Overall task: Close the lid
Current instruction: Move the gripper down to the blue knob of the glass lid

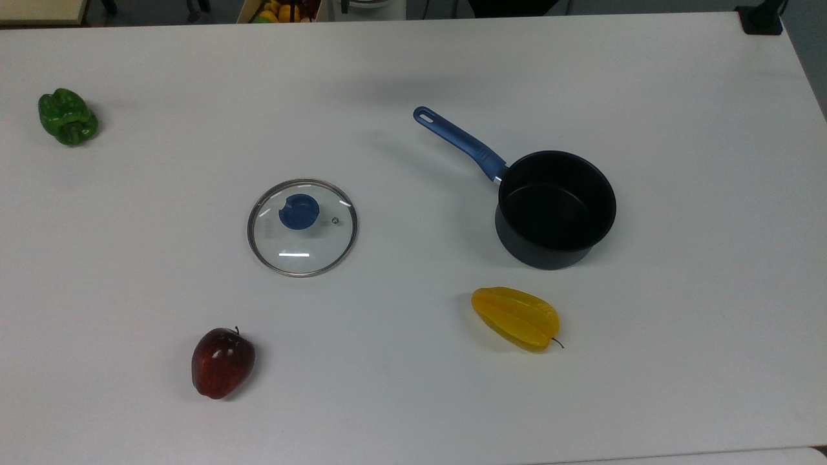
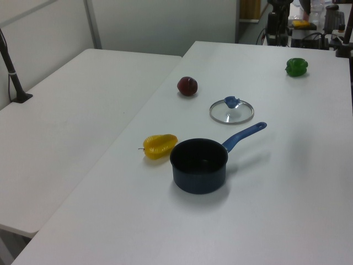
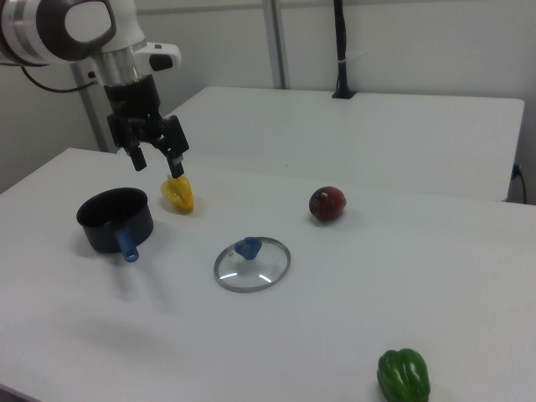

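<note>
Robotics lab: white tables (image 1: 413, 400), mounted robot arm (image 3: 100, 50), toy fruit.

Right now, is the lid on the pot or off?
Off. The lid lies flat on the table, apart from the open pot.

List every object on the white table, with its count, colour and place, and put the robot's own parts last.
lid: one, clear glass with a metal rim and blue knob, flat on the table, apart from the saucepan.
saucepan: one, black with a blue handle, uncovered, at the top view's right.
star fruit: one, yellow, just below the saucepan in the top view.
apple: one, dark red, below the lid in the top view.
bell pepper: one, green, at the top view's far left.
gripper: one, black on a white arm, jaws open, raised above the table near the saucepan in the right view.
</note>
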Controlling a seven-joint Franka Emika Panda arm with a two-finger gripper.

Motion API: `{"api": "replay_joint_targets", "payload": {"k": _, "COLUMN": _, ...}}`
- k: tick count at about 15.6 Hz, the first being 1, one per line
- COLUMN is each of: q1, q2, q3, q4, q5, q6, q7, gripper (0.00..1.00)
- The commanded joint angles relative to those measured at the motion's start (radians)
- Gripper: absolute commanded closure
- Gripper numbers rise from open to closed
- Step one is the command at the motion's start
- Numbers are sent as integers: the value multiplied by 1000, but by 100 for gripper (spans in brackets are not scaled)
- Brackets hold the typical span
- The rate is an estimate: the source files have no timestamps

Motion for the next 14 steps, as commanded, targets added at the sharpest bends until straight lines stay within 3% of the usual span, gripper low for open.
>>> {"api": "replay_joint_targets", "payload": {"k": 1, "q1": 5, "q2": -18, "q3": -19, "q4": -12, "q5": 19, "q6": -23, "q7": -9, "gripper": 0}}
{"api": "replay_joint_targets", "payload": {"k": 9, "q1": -10, "q2": 10, "q3": -16, "q4": -13, "q5": 43, "q6": 20, "q7": 2, "gripper": 0}}
{"api": "replay_joint_targets", "payload": {"k": 14, "q1": -48, "q2": 99, "q3": -17, "q4": -16, "q5": 61, "q6": 135, "q7": 87, "gripper": 0}}
